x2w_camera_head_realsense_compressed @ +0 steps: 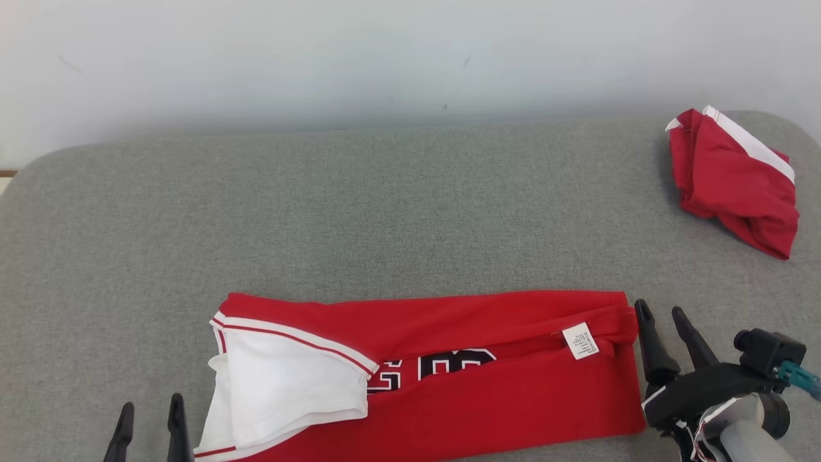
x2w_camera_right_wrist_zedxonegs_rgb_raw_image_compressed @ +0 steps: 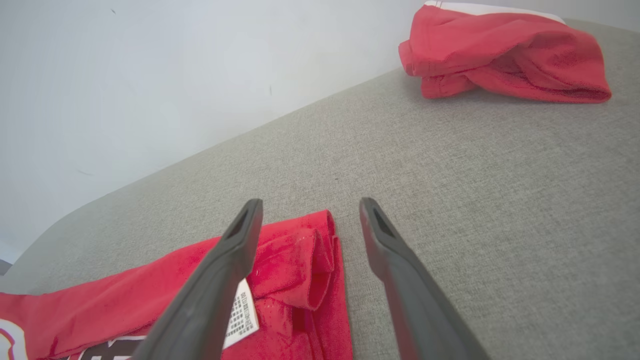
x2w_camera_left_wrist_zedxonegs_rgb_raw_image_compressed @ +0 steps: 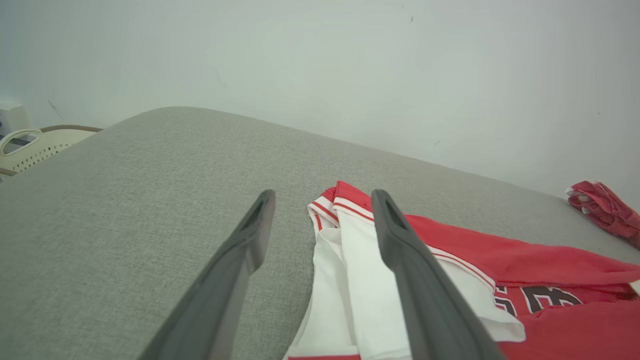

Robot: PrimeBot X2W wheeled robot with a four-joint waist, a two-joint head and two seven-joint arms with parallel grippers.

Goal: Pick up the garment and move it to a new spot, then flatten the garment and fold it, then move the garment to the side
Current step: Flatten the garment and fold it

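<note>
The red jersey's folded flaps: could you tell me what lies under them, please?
On the jersey, black-and-white lettering shows in the gap; the rest of the print is covered.

So the table (x2w_camera_head_realsense_compressed: 385, 212) runs back to the wall (x2w_camera_head_realsense_compressed: 385, 58) at 12 o'clock. The garment (x2w_camera_head_realsense_compressed: 487, 398) lies on the table down at 6 o'clock, stretched along the 9-to-3 line close to the front edge. Its label (x2w_camera_head_realsense_compressed: 580, 340) sits on top, toward the 3 o'clock end. The left gripper (x2w_camera_head_realsense_compressed: 149, 414) is just beside the garment at about 8 o'clock, and the right gripper (x2w_camera_head_realsense_compressed: 660, 311) is just beside its 3 o'clock end. A second bundle of cloth (x2w_camera_head_realsense_compressed: 731, 179) sits off in the table's 2 o'clock corner, well apart from the garment. In the left wrist view, a basket (x2w_camera_left_wrist_zedxonegs_rgb_raw_image_compressed: 35, 147) pokes out beyond the table's edge at 9 o'clock.
</note>
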